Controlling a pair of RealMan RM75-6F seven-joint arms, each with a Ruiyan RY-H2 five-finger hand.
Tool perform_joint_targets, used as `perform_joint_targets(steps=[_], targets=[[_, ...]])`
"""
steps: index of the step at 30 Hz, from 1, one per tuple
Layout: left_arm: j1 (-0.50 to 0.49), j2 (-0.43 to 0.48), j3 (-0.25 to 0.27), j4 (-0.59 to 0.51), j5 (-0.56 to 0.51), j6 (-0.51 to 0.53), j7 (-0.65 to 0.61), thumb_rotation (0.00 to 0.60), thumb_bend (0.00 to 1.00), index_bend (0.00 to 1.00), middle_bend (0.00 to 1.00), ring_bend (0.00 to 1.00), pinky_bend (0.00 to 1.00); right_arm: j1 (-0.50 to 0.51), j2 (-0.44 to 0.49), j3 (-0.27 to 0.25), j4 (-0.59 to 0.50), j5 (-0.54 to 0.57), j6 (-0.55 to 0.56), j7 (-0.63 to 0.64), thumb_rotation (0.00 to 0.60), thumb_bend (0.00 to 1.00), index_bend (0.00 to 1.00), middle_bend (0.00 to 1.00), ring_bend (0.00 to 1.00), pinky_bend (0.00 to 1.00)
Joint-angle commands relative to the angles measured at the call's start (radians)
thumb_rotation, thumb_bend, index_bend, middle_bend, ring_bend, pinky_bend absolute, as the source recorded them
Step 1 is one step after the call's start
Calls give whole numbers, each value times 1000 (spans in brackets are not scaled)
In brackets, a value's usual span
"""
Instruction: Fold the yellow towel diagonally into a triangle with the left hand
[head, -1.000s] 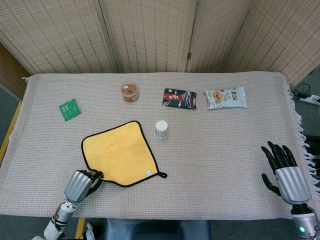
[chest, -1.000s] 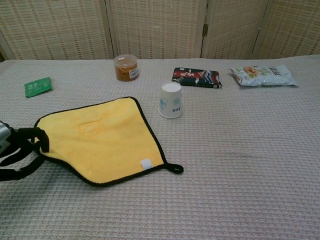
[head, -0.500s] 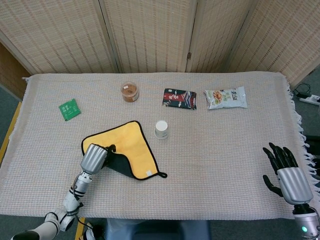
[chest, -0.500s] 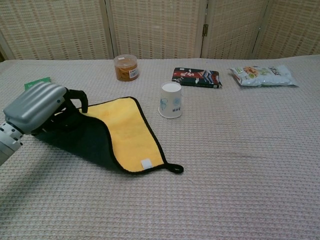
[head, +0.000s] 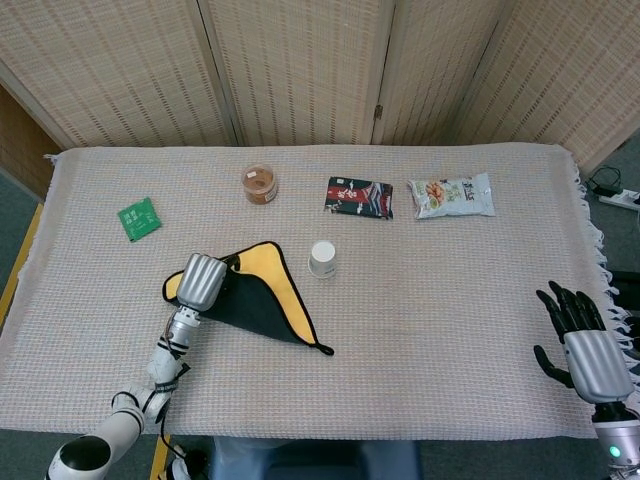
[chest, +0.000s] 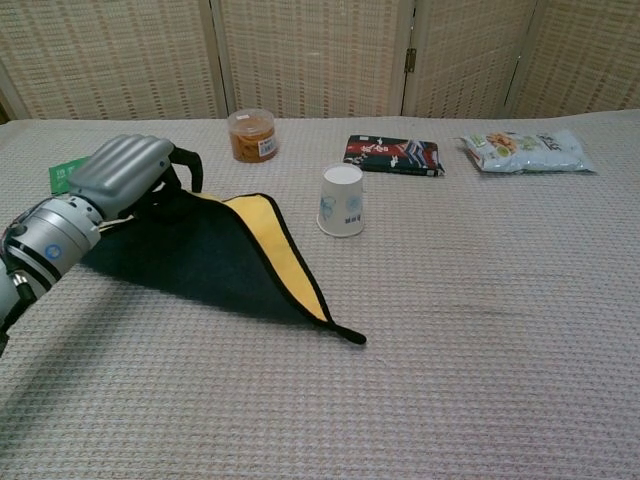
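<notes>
Left hand (chest: 125, 175) gripping towel (chest: 235, 262) near cup (chest: 342, 200)

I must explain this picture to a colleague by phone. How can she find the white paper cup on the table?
Start at the woven table cover and find the yellow towel held by the left hand. Just right of its far corner stands the white paper cup, upright. It is the only white, open-topped thing; the packets behind it lie flat.

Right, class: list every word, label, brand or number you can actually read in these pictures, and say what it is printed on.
None can be read.
Green packet: print too small.
Dark snack packet: markings blurred.
Pale snack bag: print blurred.
Jar: label unreadable.
Paper cup: blue design, illegible.
</notes>
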Motion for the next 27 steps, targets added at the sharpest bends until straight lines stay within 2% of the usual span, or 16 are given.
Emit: perform_joint_targets(steps=[1,6,15,27], targets=[[-33,-26,-2,35,-12,-36,-23,600,630,600,1000,1000,1000,2,0,2,2,6,-6,3,600,447,0,0,0,0],[-78,-55,0,80,-20,-80,-37,600,630,593,1000,1000,1000,4,1,6,3,14,-10,6,600,447,0,0,0,0],[-169,-82,-41,153,-81,-193,-52,600,630,581,1000,1000,1000,5,5,13,10,34,-19,19,600,447,0,0,0,0],[-202,-98,-44,196,-119,-293,-58,600,630,575,1000,1000,1000,4,10,20,19,51,-24,35,600,447,0,0,0,0]])
